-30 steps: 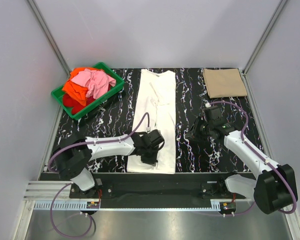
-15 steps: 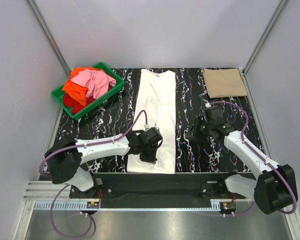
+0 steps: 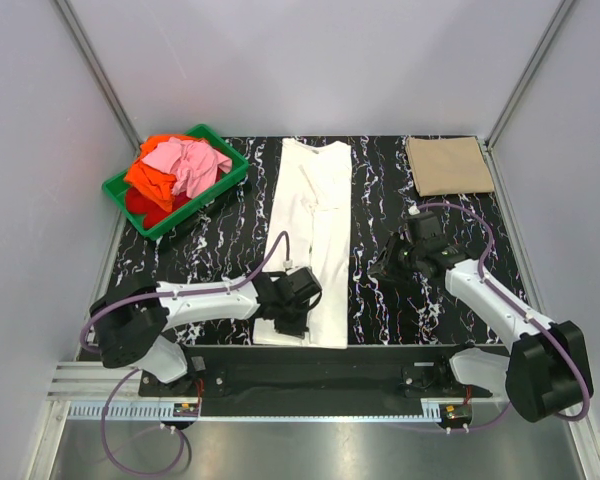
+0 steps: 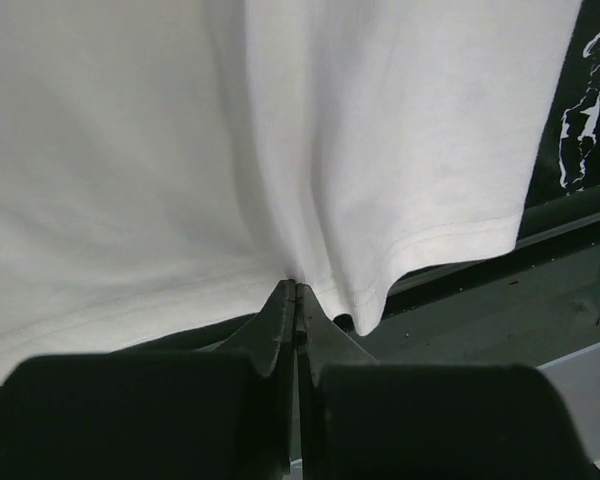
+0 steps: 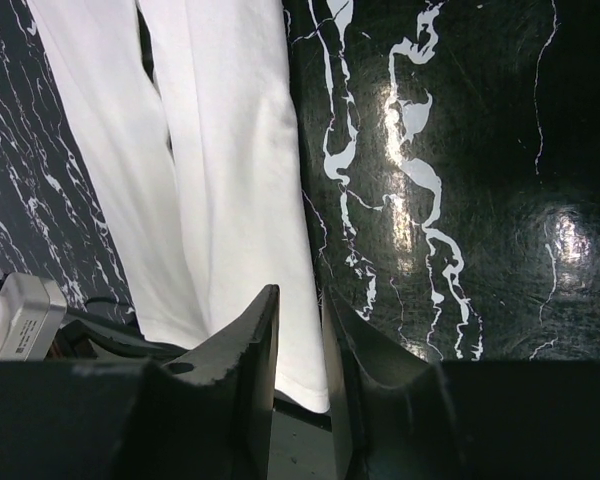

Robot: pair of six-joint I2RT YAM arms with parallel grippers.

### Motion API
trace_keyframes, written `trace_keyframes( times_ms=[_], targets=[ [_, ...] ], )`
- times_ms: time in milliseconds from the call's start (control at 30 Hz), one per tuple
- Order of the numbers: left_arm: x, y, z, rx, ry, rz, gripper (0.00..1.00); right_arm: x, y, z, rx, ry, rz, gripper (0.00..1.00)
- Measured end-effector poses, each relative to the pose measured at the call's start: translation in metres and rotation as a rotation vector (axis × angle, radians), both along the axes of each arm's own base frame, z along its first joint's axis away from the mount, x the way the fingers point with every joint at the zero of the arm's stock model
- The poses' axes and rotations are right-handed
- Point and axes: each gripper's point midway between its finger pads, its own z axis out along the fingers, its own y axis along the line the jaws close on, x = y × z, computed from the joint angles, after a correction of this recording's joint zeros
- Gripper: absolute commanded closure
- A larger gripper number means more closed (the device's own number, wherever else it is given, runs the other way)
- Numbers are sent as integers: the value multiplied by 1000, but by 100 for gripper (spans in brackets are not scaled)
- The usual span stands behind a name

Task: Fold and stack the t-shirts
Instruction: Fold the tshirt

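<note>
A white t-shirt (image 3: 315, 200), folded into a long strip, lies down the middle of the black marbled table (image 3: 380, 190). My left gripper (image 3: 286, 322) is at its near hem; in the left wrist view the jaws (image 4: 296, 292) are shut on the hem of the white cloth (image 4: 280, 130). My right gripper (image 3: 380, 268) hovers to the right of the shirt, its jaws (image 5: 300, 305) a narrow gap apart and empty, with the shirt's right edge (image 5: 220, 180) behind them. A folded tan t-shirt (image 3: 448, 165) lies at the back right. Pink (image 3: 185, 160), orange (image 3: 150, 178) and red (image 3: 140, 205) tees are heaped in the crate.
A green plastic crate (image 3: 220, 180) stands at the back left. A black rail (image 3: 330, 362) runs along the near edge, just below the shirt's hem. Grey walls close in the left, right and back sides.
My left gripper has drawn a little toward the near edge and to the left, still at the shirt's hem. The right arm has barely shifted.
</note>
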Motion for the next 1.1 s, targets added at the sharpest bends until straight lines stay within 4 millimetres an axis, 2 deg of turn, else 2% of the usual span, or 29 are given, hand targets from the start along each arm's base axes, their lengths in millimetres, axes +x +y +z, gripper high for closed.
trace_keyframes(
  times_ms=[167,333,367,467,567,667,733,800,867,933,1000,1100],
  targets=[
    [0,-3,-2,-4,-1,0,95,1,2,0,10,5,0,69],
    [1,-3,-2,-5,-2,0,78,0,4,-2,22,9,-4,69],
    [1,-3,-2,-4,-2,-2,77,-1,5,-3,23,13,-4,69],
    [1,2,-1,22,-7,-16,75,-11,12,-11,24,40,11,70],
    [12,4,15,63,-53,-38,73,-24,22,-17,26,69,38,73],
    [40,-11,46,17,-125,-46,76,-35,36,-22,44,88,66,75],
    [72,-15,64,-23,-178,-20,76,-41,46,-23,60,96,79,75],
    [106,-11,72,-39,-214,17,72,-46,56,-25,75,107,92,75],
    [141,-5,72,-40,-240,48,69,-50,64,-29,82,125,96,75],
    [171,3,63,-19,-256,72,69,-52,69,-37,78,150,98,76],
    [189,6,52,1,-259,68,69,-56,74,-48,64,180,103,78],
    [208,-3,35,1,-243,27,69,-66,79,-63,42,223,116,82]
  ],
)
